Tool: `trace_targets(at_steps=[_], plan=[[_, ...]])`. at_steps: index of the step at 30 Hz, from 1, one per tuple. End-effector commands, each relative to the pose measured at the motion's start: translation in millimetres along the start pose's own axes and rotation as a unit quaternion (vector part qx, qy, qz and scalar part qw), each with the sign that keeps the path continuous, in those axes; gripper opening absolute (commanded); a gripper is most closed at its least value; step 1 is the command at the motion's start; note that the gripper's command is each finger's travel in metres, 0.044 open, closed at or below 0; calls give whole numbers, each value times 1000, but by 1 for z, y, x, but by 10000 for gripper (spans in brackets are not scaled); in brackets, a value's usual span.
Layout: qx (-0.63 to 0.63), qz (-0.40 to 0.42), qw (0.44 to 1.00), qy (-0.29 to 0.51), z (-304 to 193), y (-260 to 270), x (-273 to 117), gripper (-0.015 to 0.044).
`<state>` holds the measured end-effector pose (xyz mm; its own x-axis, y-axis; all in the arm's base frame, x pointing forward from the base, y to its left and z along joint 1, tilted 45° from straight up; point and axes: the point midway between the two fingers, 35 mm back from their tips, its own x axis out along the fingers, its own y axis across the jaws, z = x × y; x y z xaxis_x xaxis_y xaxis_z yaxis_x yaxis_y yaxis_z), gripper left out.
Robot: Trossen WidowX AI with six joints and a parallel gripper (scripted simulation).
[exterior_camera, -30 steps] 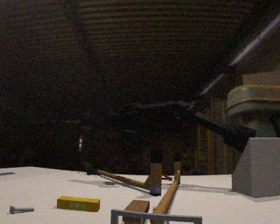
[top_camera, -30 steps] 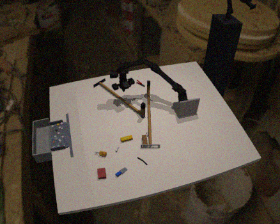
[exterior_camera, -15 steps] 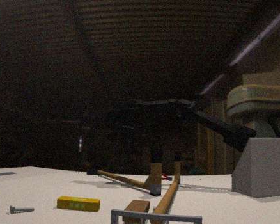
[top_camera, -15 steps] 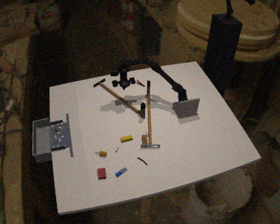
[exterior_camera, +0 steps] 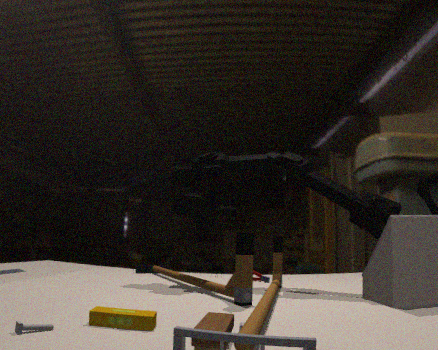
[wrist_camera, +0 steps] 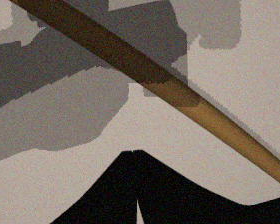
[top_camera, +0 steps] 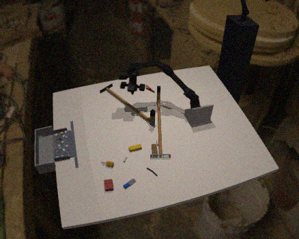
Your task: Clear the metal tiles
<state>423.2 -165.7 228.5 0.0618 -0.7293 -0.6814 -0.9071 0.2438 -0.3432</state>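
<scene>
The steel bench plate point(top_camera: 69, 150) lies at the table's left edge with several small pale and orange tiles point(top_camera: 62, 136) on it. The grey catch box point(top_camera: 44, 150) adjoins its far left side. A long wooden-handled tool with a dark blade point(top_camera: 106, 88) point(exterior_camera: 145, 269) lies on the table, its handle point(top_camera: 127, 104) point(exterior_camera: 191, 283) point(wrist_camera: 216, 122) ending in an upright dark-topped grip point(top_camera: 152, 117) point(exterior_camera: 243, 272). My gripper point(top_camera: 132, 91) point(wrist_camera: 132, 160) is shut and empty, raised above the table near that handle. In the exterior view the fingers are lost in darkness.
A second long tool point(top_camera: 160, 126) point(exterior_camera: 261, 310) has an open grey frame head point(top_camera: 160, 158) point(exterior_camera: 286, 342). Red pliers point(top_camera: 149, 89), a brown block point(top_camera: 154, 149), yellow block point(top_camera: 135, 147), orange-handled item point(top_camera: 109, 164), bolt point(top_camera: 125, 159), red block point(top_camera: 108, 185), blue-and-grey item point(top_camera: 129, 184) and black strip point(top_camera: 152, 171) lie around.
</scene>
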Motion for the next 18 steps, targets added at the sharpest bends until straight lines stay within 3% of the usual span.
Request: trace_targets(at_steps=[1, 18], plan=[[49, -6, 999, 3, -2, 0, -3, 0], [267, -26, 963, 0, -7, 4, -14, 0]])
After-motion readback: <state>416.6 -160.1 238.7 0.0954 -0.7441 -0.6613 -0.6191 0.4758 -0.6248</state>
